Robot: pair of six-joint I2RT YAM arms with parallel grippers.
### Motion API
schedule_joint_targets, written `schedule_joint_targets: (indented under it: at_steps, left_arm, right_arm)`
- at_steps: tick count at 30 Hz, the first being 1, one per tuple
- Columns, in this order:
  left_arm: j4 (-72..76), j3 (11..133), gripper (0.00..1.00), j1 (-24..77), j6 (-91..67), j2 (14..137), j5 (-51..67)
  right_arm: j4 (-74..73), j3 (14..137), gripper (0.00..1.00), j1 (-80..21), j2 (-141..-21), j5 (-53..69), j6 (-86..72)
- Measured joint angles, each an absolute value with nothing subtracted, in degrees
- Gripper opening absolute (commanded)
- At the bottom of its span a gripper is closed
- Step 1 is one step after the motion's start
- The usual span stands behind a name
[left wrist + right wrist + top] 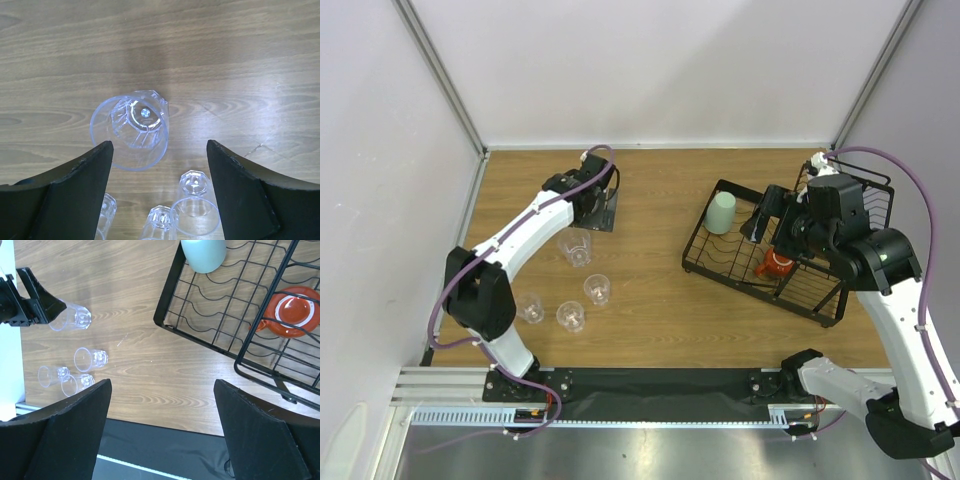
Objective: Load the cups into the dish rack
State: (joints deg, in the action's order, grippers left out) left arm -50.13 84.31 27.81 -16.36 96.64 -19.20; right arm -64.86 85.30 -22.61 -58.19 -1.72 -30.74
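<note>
Our left gripper (159, 146) hangs wide open and empty over a clear tumbler (131, 129), well apart from the dish rack (699, 228) at its 3 o'clock. Sitting off-centre toward 10 o'clock, the tumbler may tip if one finger strikes first. Our right gripper (162, 385) gapes empty.

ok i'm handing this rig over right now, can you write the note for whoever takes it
Left gripper: open, hovering over one clear cup on the table, not gripping it.
Right gripper: open and empty, above the dish rack.
Done: green cup and orange mug are in the rack.
Left: four clear cups to load, the one under the left gripper and three more nearer the arm bases.
</note>
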Motion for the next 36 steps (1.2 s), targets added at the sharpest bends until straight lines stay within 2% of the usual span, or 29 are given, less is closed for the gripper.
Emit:
schedule_joint_targets:
  at_steps: [2, 7, 14, 15, 19, 23, 24, 28, 31, 32, 36]
  left_arm:
    - [-50.2, 84.0, 0.81, 27.8, -16.3, 96.7, -19.3]
    - [-50.1, 83.2, 0.64, 27.3, -16.2, 97.1, -19.2]
    - [-48.6, 80.1, 0.54, 26.1, -16.0, 99.9, -18.3]
    - [-48.2, 79.5, 0.46, 25.9, -16.0, 100.2, -18.0]
    - [-46.8, 77.2, 0.29, 25.3, -16.1, 101.4, -16.5]
    - [-45.7, 75.8, 0.19, 24.8, -16.4, 102.2, -14.6]
    - [-45.5, 75.8, 0.12, 24.5, -16.4, 102.4, -14.1]
    - [-44.8, 75.6, 0.00, 23.6, -16.6, 102.4, -12.9]
    - [-43.7, 74.7, 0.00, 23.2, -16.5, 101.8, -12.6]
    - [-43.5, 74.4, 0.00, 23.0, -16.6, 101.4, -12.5]
    - [-43.6, 74.3, 0.00, 22.7, -16.7, 100.9, -11.9]
  right_arm:
    - [-64.9, 85.3, 0.90, -22.1, -58.4, -1.5, -30.3]
    - [-64.8, 85.3, 0.90, -21.6, -58.9, -1.0, -29.6]
    - [-64.8, 85.3, 0.91, -21.2, -59.4, -1.0, -28.4]
    - [-64.9, 85.3, 0.91, -21.1, -59.5, -1.0, -28.2]
    - [-64.9, 85.7, 0.91, -20.7, -59.8, -0.9, -27.7]
    - [-64.9, 86.1, 0.91, -20.5, -59.9, -0.3, -27.0]
    - [-64.9, 86.1, 0.91, -20.5, -59.9, -0.2, -26.9]
    - [-65.0, 86.3, 0.92, -20.4, -60.0, 0.4, -26.9]
    - [-65.0, 86.3, 0.95, -20.4, -60.2, 0.6, -26.9]
    - [-65.0, 86.3, 1.00, -20.4, -60.2, 0.7, -26.9]
    - [-64.9, 86.3, 1.00, -20.3, -60.4, 2.1, -26.9]
